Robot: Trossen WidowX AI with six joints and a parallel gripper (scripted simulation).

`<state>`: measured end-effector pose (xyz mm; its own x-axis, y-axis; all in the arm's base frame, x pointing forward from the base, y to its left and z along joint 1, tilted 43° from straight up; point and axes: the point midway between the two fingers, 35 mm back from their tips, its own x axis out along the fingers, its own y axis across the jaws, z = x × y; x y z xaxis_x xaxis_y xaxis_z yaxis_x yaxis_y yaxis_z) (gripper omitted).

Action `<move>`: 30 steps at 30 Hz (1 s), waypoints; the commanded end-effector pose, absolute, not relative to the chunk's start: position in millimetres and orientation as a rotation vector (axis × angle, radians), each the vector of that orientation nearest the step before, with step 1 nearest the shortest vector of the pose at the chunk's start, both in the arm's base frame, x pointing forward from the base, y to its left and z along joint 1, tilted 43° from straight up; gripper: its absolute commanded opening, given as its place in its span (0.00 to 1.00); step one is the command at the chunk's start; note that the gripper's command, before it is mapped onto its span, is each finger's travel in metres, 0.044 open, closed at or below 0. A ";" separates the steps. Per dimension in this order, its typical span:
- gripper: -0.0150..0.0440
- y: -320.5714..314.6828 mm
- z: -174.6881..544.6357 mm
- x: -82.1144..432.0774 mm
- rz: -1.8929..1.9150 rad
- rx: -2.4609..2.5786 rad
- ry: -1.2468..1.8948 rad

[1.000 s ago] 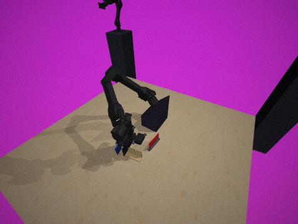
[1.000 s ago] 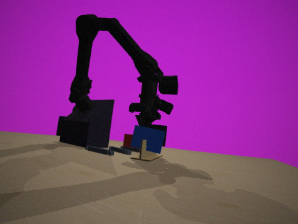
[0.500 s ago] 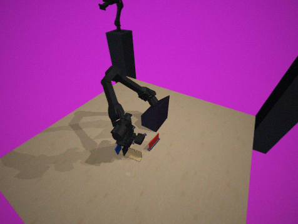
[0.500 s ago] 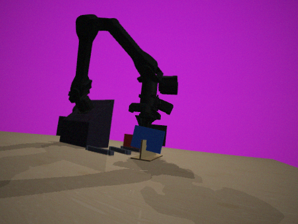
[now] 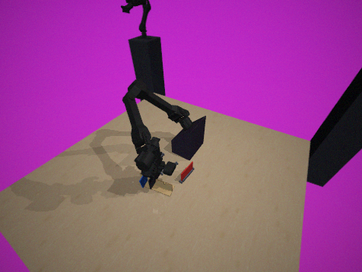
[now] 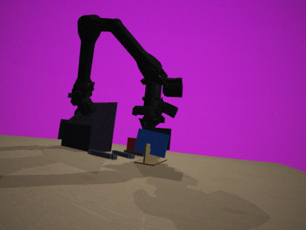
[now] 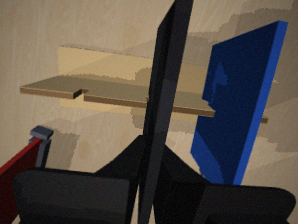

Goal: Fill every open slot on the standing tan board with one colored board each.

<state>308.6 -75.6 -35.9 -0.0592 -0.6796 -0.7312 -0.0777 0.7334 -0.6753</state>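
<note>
The tan board [image 5: 166, 186] [image 6: 147, 153] [image 7: 117, 91] stands on its flat base. My gripper [image 6: 150, 128] [image 7: 147, 141] is shut on a black board [image 5: 152, 184] [image 6: 166, 130] [image 7: 167, 75], held upright and crosswise over the middle of the tan board. Its lower edge and notch are hidden, so I cannot tell whether it is in the slot. A blue board [image 5: 143, 181] [image 6: 159, 144] [image 7: 235, 95] straddles the tan board near one end and leans, visibly tilted. One slot near the other end is open in the wrist view. A red board [image 5: 186, 171] [image 6: 131, 144] [image 7: 17, 169] stands in its holder.
The red board's holder [image 7: 42, 133] stands close to the tan board's open-slot end. Two low empty holders [image 6: 103, 154] [image 6: 123, 154] lie beside the arm's base. A large dark panel [image 5: 190, 140] [image 6: 104, 128] stands by the base. The blue board is close beside my finger.
</note>
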 end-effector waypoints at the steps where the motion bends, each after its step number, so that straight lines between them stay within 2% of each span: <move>1: 0.25 -76.6 -36.5 306.1 -0.541 -0.640 1.587; 30: 0.25 -77.7 -37.3 306.1 -0.553 -0.629 1.581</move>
<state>308.0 -75.8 -36.6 -0.0604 -0.6800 -0.7307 -0.0675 0.7332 -0.6767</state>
